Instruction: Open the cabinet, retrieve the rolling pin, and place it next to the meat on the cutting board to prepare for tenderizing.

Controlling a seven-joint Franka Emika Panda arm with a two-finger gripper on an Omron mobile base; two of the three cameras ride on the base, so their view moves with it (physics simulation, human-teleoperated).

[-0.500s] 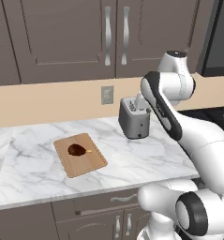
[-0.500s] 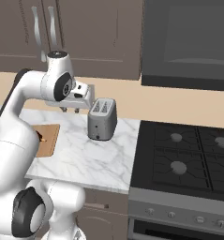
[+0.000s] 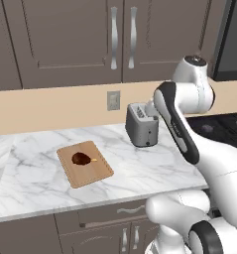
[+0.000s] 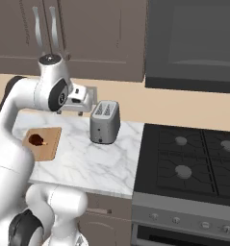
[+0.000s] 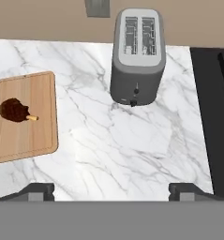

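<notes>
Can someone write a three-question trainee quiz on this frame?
1. True or false: the cabinet doors are shut.
2. What lies on the board? A) rolling pin B) meat C) nothing
3. Fill in: the gripper hangs open over bare counter, with the ____ standing ahead of it by the wall.

Key: 1 true. 2 B; the meat sits alone on the board, bone stub pointing toward the toaster side. 3 toaster.
</notes>
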